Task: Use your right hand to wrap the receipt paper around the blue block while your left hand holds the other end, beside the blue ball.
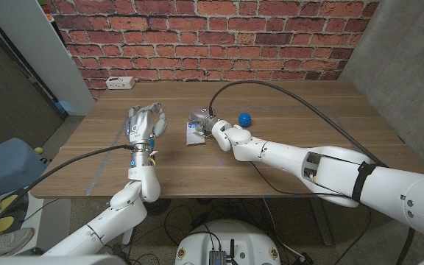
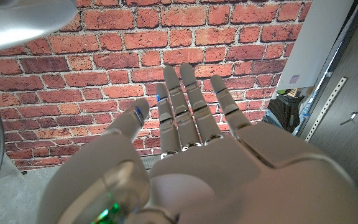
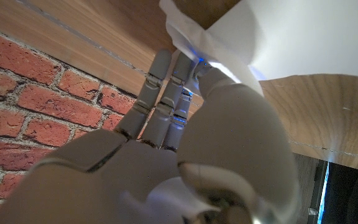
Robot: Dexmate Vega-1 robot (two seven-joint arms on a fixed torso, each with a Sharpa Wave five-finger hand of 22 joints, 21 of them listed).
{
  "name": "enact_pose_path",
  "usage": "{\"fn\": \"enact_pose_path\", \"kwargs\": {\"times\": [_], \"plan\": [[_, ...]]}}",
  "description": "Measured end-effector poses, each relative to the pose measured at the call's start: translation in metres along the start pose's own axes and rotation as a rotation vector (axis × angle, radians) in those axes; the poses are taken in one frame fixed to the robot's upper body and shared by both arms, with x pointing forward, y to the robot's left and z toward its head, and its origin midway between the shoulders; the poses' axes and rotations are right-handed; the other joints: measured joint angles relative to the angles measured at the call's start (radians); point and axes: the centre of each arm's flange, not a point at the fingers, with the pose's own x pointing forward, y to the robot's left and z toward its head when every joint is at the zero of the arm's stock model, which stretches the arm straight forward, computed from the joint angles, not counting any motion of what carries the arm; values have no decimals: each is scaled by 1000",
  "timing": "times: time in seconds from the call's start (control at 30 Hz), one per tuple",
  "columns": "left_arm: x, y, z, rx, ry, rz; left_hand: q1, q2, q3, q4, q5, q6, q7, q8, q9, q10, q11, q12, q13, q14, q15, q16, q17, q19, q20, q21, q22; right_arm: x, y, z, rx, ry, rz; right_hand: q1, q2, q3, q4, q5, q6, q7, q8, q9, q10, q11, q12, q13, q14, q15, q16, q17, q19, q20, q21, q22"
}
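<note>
Our left hand (image 1: pixel 144 122) stands open, fingers spread, holding nothing — well left of the paper (image 1: pixel 193 136). The paper lies mid-table just right of it, one edge lifted. Our right hand (image 1: pixel 203 124) is on it, fingers pinching the paper — nearer hand by far. Ball (image 1: pixel 244 118) sits just right.

On the desk (image 1: pixel 285 158), the receipt paper (image 1: pixel 194 135) lay left of the ball (image 1: pixel 245 118); a power strip (image 1: pixel 121 82) sat far behind-left.
</note>
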Motion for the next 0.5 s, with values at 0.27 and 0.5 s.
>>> {"fn": "enact_pose_path", "kwargs": {"times": [0.27, 0.5], "plan": [[-2, 1, 1, 0, -3, 2, -5, 5, 4, -4, 0, 4, -4, -4, -3, 0, 0, 0, 0, 0, 0, 0, 0, 0, 0, 0, -4, -5, 1, 1, -22, 9, -23, -70, -17, -11, 11, 12, -211, -60, -1, -7, -166, -14, -78, -21, -106, 30, -70, -19, -96, 31, -43, -8], [-4, 2, 2, 5, -1, 2, -5, 5, 4, -4, 0, 4, -4, -6, -3, 0, 0, 0, 0, 0, 0, 0, -3, 0, 0, 2, -4, -11, -1, 0, -14, 8, -55, -90, -6, -11, 11, 19, -325, -67, -1, -11, -266, -20, -89, -33, -158, 47, -96, -14, -128, 45, -69, -8]]}}
